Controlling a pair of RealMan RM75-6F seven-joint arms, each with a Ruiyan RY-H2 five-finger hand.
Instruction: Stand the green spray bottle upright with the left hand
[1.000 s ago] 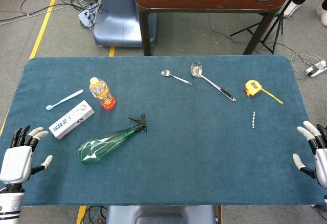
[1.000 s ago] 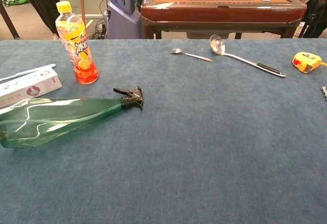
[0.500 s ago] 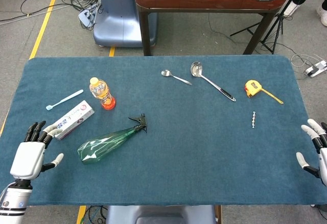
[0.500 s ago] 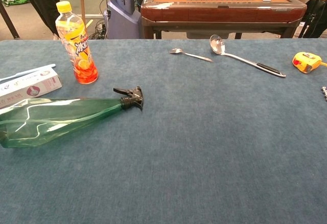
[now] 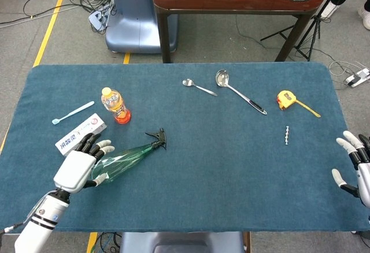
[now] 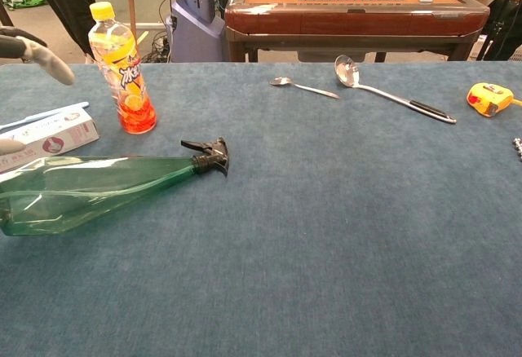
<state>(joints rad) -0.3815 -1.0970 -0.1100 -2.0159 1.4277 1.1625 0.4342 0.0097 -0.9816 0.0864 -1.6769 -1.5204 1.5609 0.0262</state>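
The spray bottle (image 5: 124, 160) lies on its side on the blue table (image 5: 231, 172), its black nozzle (image 5: 157, 138) pointing toward the table's middle and its wide base toward the left edge. The left hand (image 5: 81, 165) hovers over that base, palm down, fingers spread and holding nothing; whether it touches the bottle cannot be told. Its forearm runs back to the near-left corner. In the chest view only fingertips (image 6: 37, 54) show at the left edge, above the box (image 6: 45, 138). The right hand (image 5: 357, 166) sits at the table's right edge, fingers apart, empty. An orange drink bottle (image 5: 115, 105) stands upright beyond the spray bottle.
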